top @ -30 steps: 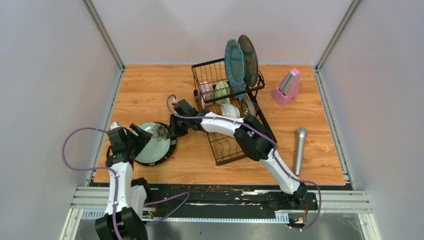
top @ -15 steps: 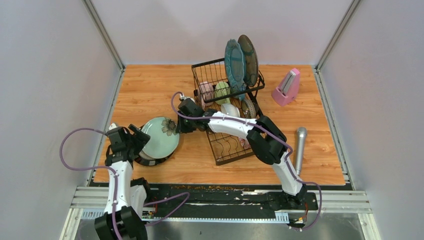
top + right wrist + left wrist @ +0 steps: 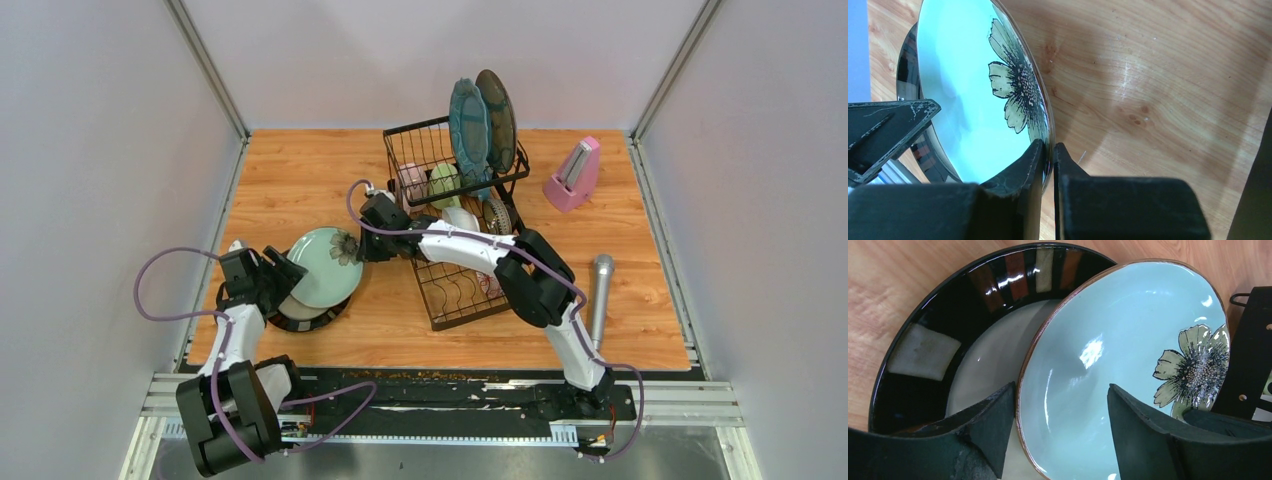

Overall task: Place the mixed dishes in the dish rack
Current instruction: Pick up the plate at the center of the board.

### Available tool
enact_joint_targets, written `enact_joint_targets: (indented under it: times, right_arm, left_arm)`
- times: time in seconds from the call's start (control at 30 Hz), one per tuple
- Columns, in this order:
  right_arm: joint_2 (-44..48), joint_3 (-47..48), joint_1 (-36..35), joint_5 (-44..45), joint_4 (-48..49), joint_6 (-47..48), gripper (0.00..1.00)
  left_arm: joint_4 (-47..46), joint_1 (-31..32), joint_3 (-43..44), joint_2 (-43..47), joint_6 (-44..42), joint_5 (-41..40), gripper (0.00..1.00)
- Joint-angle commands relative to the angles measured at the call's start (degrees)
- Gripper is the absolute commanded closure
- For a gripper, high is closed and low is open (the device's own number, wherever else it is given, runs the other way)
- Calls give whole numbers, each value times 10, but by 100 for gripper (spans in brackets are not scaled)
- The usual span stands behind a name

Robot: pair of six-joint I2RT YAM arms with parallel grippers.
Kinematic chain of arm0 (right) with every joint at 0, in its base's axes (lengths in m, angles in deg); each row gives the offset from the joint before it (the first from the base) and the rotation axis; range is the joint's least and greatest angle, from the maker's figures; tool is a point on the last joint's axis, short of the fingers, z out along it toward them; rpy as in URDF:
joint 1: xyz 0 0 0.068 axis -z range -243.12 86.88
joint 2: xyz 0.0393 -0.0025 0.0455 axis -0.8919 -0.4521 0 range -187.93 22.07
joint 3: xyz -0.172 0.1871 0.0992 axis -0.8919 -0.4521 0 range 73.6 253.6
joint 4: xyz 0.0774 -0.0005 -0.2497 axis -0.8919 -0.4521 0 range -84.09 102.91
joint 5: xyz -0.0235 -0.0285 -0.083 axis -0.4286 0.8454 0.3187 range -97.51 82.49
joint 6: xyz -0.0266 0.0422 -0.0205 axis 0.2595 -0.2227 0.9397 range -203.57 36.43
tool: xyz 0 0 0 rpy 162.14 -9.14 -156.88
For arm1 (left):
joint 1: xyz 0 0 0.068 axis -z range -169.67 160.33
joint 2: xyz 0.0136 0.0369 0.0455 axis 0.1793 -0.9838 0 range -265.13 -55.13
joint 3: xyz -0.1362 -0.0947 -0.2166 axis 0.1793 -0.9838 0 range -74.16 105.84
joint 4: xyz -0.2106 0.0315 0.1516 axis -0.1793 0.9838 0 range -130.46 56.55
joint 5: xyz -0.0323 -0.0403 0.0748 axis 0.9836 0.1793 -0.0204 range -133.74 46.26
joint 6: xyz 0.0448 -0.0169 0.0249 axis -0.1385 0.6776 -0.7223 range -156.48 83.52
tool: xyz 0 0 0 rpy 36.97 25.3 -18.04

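Flowered plate (image 3: 322, 268) has tilted higher off dark plate (image 3: 973, 305), rim pinched by right gripper (image 3: 1048, 150); left gripper (image 3: 1060, 405) gapes; thin edge-grip risks slipping.

Left tool (image 3: 1058, 400), jaws wide apart; right tool (image 3: 1048, 150), jaws tight together.

A pink metronome (image 3: 573, 175) stands at two o'clock on the wooden surface (image 3: 300, 180); a silver-grey microphone (image 3: 600, 298) lies near four o'clock.
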Motion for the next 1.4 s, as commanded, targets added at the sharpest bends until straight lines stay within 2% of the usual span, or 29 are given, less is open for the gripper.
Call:
enact_joint_targets:
  times: [0.0,0.2,0.43,0.9,1.0,1.07,1.2,1.37]
  right_arm:
    - [4,26,-3,-32,-13,27,95]
    - [-25,57,-3,-82,-5,21,82]
    - [-45,81,-3,-96,4,11,72]
    - [-78,102,-3,-85,43,-42,67]
    - [-78,101,-5,-85,53,-48,70]
    - [-70,93,-7,-84,70,-46,78]
    - [-45,82,-19,-64,88,-19,99]
    - [-17,73,-31,-25,88,18,100]
  left_arm:
    - [-32,-4,-15,-15,-13,28,28]
    - [-35,-4,-20,-11,-17,47,39]
    - [-27,-4,-17,-21,-30,69,49]
    - [-48,-4,-22,-45,-45,131,61]
    - [-49,-4,-23,-45,-45,135,61]
    - [-51,-4,-23,-46,-47,138,62]
    - [-60,-4,-25,-46,-47,151,61]
    - [-65,-4,-28,-37,-43,159,59]
